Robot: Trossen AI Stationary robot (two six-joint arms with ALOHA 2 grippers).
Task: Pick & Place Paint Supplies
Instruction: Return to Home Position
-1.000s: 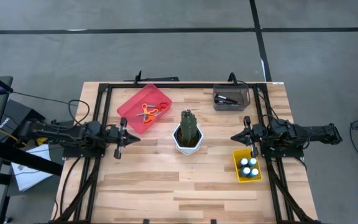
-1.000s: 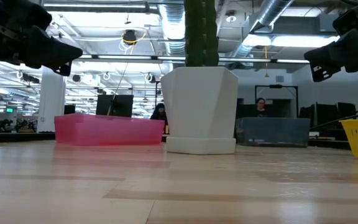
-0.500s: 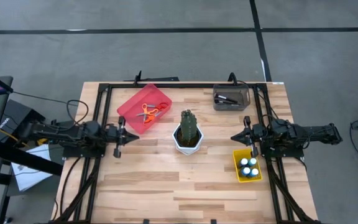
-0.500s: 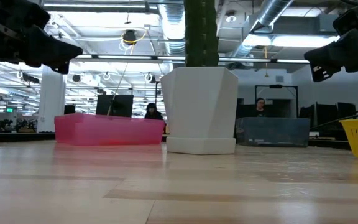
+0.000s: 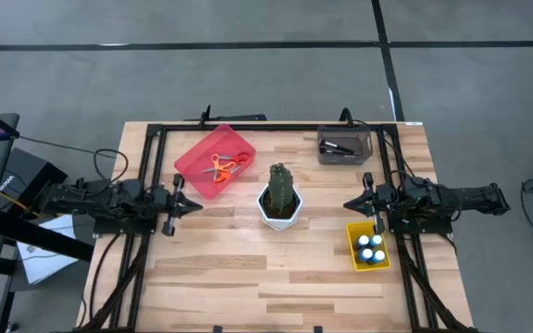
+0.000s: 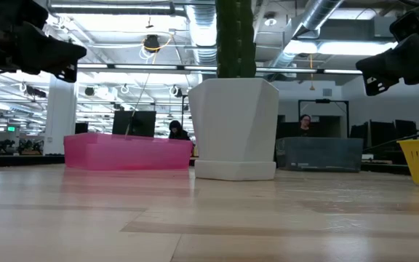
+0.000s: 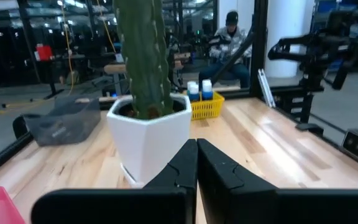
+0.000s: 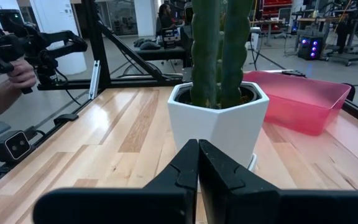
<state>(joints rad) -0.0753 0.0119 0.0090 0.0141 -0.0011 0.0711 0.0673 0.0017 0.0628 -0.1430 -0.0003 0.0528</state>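
find small orange-handled scissors (image 5: 220, 167) lying in the red bin (image 5: 193, 163) toward the back left of the table (image 5: 248, 268); spot blue paint bottles (image 5: 370, 248) with white caps, upright and huddled in the yellow bin (image 5: 353, 242) at the right; make out dark brushes (image 5: 339, 145) in the grey bin (image 5: 343, 158) (back right corner); see left gripper (image 5: 192, 204) and right gripper (image 5: 350, 203) hanging above the wood either side of the cactus (image 5: 280, 183) in its white pot (image 5: 278, 215), each with fingers pressed together on nothing
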